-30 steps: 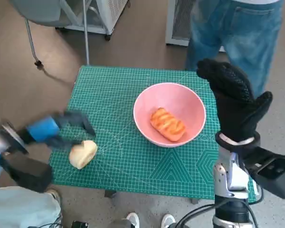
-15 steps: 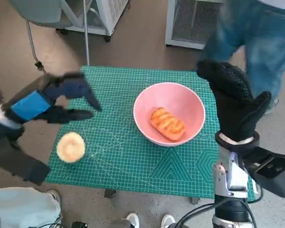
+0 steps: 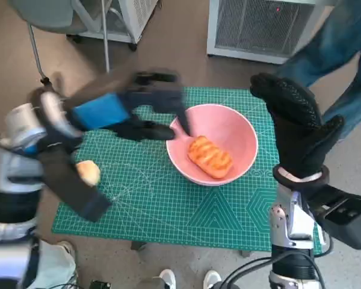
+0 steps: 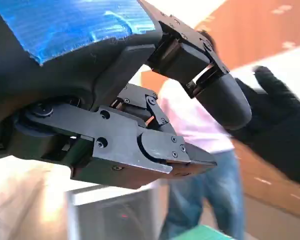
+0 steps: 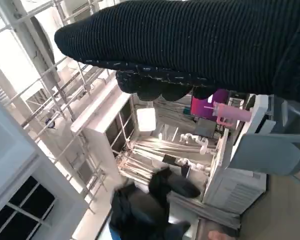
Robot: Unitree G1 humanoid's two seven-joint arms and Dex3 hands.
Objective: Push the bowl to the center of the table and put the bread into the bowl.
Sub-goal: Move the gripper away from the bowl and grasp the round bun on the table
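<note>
Left hand point(image 3: 129, 111) now blurred beside bowl point(image 3: 240, 129)

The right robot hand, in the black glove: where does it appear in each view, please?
Head view: the right robot hand stands upright at the right, beside the pink bowl.
Left wrist view: the same glove is at the right edge.
Right wrist view: it is the dark knitted band along the top.
Shared landmark: the person in blue jeans, in the head and left wrist views.
</note>
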